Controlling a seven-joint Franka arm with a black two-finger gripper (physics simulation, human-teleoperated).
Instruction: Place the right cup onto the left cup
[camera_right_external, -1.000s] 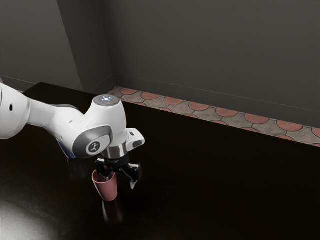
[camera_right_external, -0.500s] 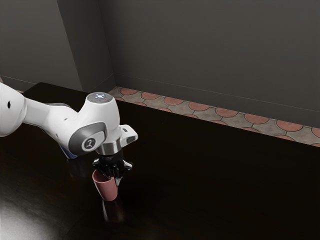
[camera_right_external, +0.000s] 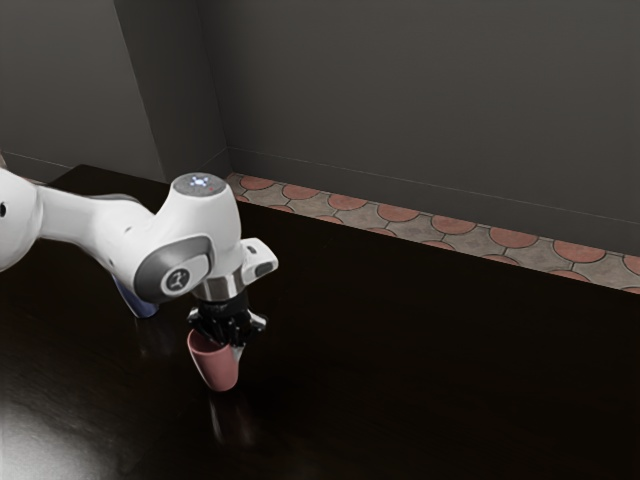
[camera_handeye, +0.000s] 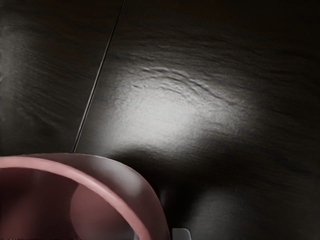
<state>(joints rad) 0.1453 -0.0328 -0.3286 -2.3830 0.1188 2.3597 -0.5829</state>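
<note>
1. Gripper (camera_right_external: 232, 347) jaws clamp the pink cup (camera_right_external: 215, 370) by its wall.
2. That cup hangs near, slightly tilted, seemingly just above the table (camera_right_external: 420, 370).
3. Blue cup (camera_right_external: 144, 305) stands farther, toward the exterior view's left, partly behind the arm (camera_right_external: 205, 222).
4. Best lift high, level, centre over it, then lower gently.

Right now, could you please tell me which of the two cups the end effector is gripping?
The pink cup: the end effector is shut on its wall at the rim, while the blue cup stands apart on the table.
</note>
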